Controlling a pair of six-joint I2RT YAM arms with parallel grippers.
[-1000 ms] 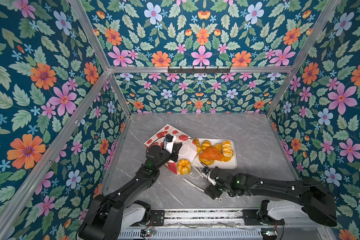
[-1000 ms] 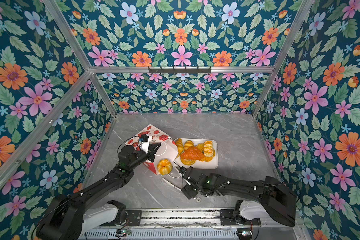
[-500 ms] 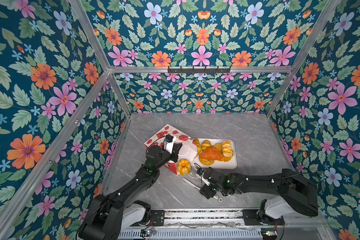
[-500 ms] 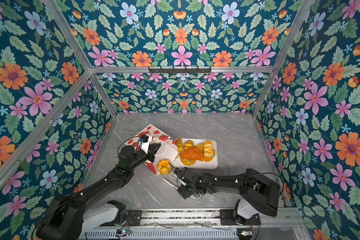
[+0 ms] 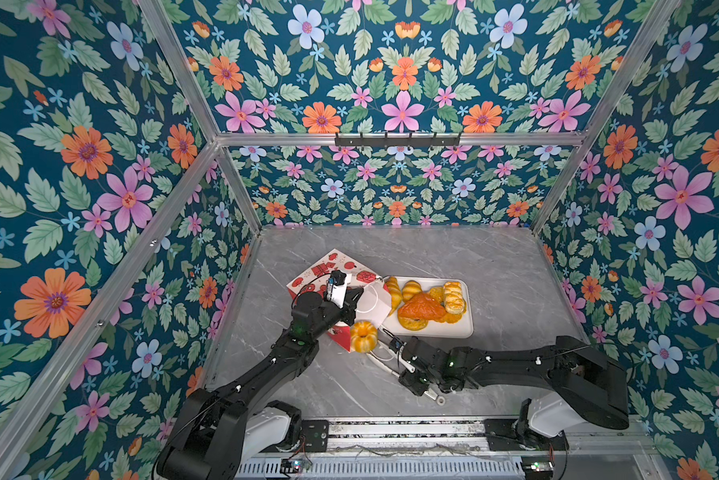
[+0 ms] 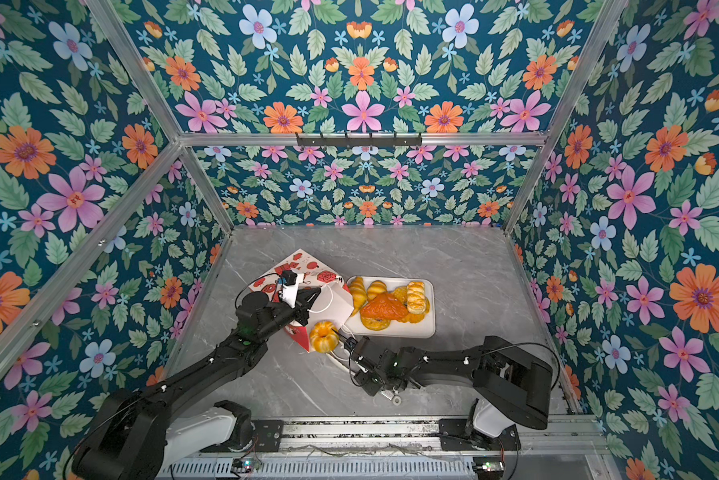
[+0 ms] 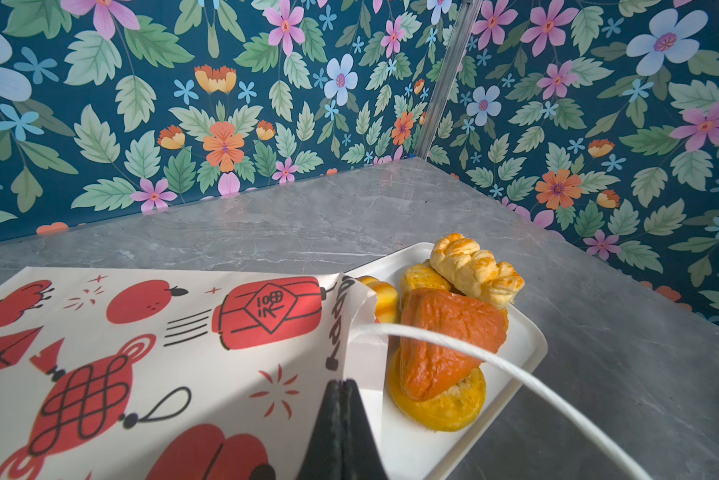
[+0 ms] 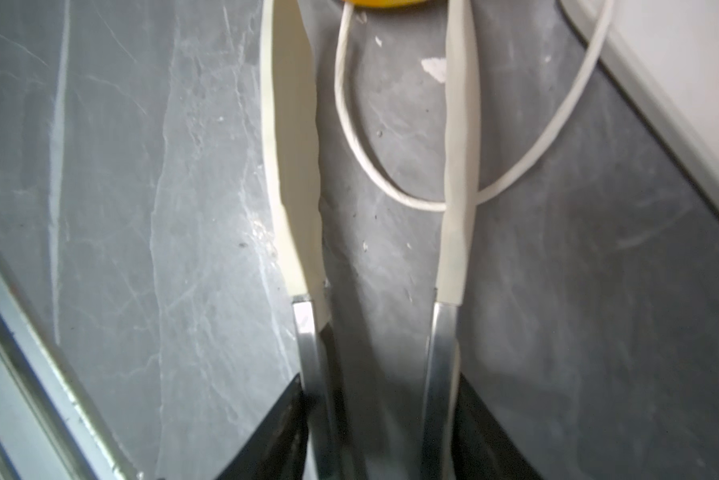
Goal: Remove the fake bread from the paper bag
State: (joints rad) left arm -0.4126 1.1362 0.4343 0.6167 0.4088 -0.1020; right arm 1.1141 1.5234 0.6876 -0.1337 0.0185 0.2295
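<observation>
Bread: fake bread (image 5: 422,305) heaped on white tray (image 5: 465,330), centre-right of frame in both top views; ring cake (image 5: 364,336) alone on table (image 5: 453,253), left of tray, just beside red lower corner of paper bag (image 5: 322,268).
Bag: lies on its side, mouth toward tray; cannot tell whether anything is inside.
Left gripper (image 7: 343,388): clenched on bag's mouth edge, pinching paper.
Right gripper (image 8: 378,386): grasps tongs (image 8: 293,166) by both metal arms; cream tips apart, pointed at ring cake.
Handling: judged light, glossy, slippery; rounded, so likely to squirt from a hard pinch. Best hold looks to be across ring cake's ridged flanks, tips seated in grooves. Bag paper thin, creases easily.
Left wrist view only: printed lanterns on bag, braided loaf (image 7: 476,270) beside orange-brown bun (image 7: 445,336), cord handle (image 7: 495,361) arching over tray. No ring cake, no tongs.
Right wrist view only: finger contact on tong arms, cord loop (image 8: 349,137) on table between tips; ring cake a yellow sliver at top edge.
Top views only: whole layout, both arms.
</observation>
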